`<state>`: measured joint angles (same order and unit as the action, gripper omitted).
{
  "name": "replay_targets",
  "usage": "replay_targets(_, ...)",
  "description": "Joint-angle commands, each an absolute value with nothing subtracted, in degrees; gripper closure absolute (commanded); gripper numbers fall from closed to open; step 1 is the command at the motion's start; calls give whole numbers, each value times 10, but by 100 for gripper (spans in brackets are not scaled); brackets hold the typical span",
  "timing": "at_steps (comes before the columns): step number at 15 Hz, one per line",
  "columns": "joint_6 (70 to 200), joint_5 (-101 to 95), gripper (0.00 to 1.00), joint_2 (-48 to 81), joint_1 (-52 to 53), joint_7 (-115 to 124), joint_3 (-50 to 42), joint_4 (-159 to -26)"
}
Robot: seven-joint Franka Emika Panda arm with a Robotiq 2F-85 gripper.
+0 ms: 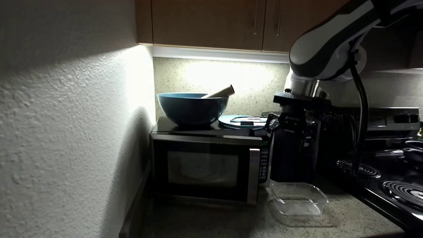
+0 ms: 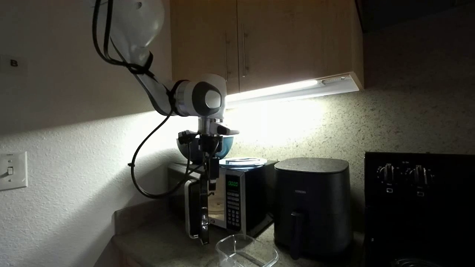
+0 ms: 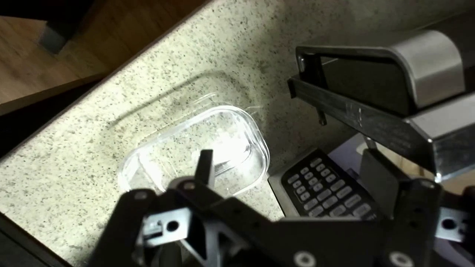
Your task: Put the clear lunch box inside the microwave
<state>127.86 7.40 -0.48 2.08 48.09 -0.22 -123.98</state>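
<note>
Gripper (image 3: 289, 159): spread wide, holding nothing; all clock hours here count from it, in the view named.
Fingers (image 3: 380, 185): well apart; in the wrist view, the one at 3 o'clock shows between the microwave door and the keypad (image 3: 323, 193). Whether it touches either cannot be told.
Microwave door (image 3: 360, 121): at 2 o'clock in the wrist view, standing ajar, the pale interior showing behind it.
Clear lunch box (image 1: 299, 198): at 6 o'clock in an exterior view, 9 o'clock in the wrist view; upright on the speckled counter (image 3: 66, 178), outside the microwave, near its keypad corner.
Microwave (image 1: 211, 165): silver and black, at 8 o'clock in an exterior view, green digits lit.
On its top: a big blue bowl (image 1: 193, 110) at 9 o'clock with a tube (image 1: 219, 92) leaning out, and a light-blue disc (image 1: 228, 122) beside it.
Black appliance (image 2: 311, 207): between 3 and 4 o'clock in an exterior view.
Stove (image 1: 370, 185): 4 o'clock in an exterior view.
Cabinets (image 1: 208, 23): 11 o'clock in an exterior view, a bright light beneath.
</note>
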Motion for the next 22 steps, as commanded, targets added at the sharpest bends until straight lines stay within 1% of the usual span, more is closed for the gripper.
replay_targets(1,1324,109,0,-37,9,517,-3,-1255)
replay_targets(3,1343,117,0,-47,8,518,-2,-1259)
replay_targets(4,1319,99,0,-25,8,505,-2,-1238)
replay_targets(8,1329,105,0,-32,8,503,-1,-1240)
replay_targets(10,1346,118,0,-22,11,477,1,-1238)
replay_targets(22,1337,146,0,63,37,260,32,-1178)
